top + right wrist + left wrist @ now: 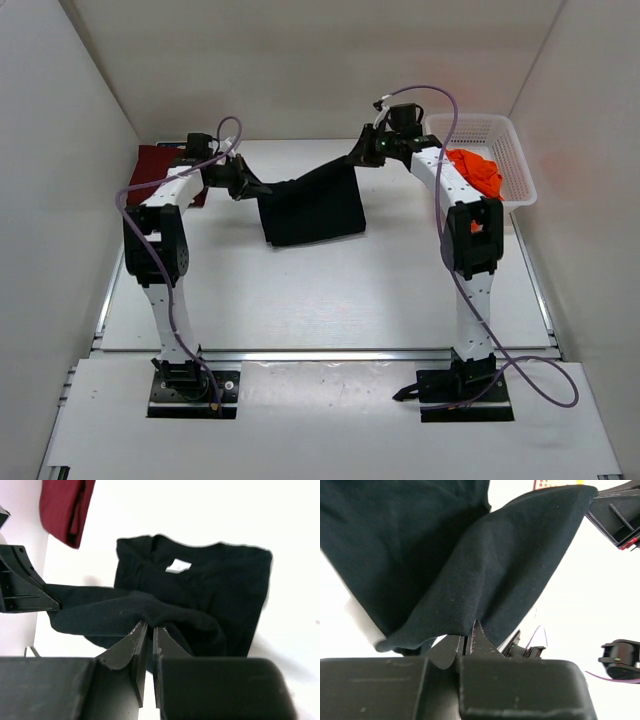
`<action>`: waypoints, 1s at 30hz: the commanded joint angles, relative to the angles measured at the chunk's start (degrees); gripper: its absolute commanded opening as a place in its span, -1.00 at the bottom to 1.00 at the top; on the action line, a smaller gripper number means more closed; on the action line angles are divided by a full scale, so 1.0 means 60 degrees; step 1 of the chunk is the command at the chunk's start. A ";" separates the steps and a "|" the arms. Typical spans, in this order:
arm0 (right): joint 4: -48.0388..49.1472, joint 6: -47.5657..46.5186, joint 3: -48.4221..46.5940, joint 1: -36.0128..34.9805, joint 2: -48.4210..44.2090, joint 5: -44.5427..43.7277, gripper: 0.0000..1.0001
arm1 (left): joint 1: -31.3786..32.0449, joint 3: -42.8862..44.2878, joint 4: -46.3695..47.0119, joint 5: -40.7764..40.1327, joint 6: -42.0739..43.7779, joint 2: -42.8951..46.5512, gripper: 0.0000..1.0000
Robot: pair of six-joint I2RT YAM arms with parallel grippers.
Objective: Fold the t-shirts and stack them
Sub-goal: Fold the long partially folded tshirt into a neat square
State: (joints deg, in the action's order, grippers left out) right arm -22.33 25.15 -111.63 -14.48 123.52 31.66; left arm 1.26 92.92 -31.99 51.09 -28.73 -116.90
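I count three t-shirts here. My left gripper [243, 186] is pinched tight on one edge of the black t-shirt [315, 208]. My right gripper [358, 155] is pinched tight on another edge of the same shirt. A strip of black cloth is pulled up between the two grippers. The rest of the shirt lies on the table [320, 300], below and between them. Through the right wrist camera I see the neck of the shirt just past my fingers, with one small white tag [177, 566] inside it.

The maroon t-shirt [155, 165] lies on the table to the left of my left gripper, near it but not touching. The left arm hides part of it.

The orange t-shirt [480, 170] sits bunched up in the one white basket [515, 150], off to the right of my right gripper. My right arm covers a bit of it.

So there is one black shirt held by both grippers, one maroon shirt on the table, and one orange shirt in the basket.
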 commanded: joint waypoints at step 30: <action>-0.1423 -0.1276 -0.4948 -0.0003 0.3756 -0.1088 -0.86 | 0.0844 0.3674 -0.0384 -0.3008 0.4321 -0.1360 0.57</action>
State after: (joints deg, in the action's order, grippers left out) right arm -32.75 18.90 -140.99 -13.02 145.12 24.05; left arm 2.07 118.45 -33.89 31.92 -7.44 -126.21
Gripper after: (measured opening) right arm 0.081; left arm 0.790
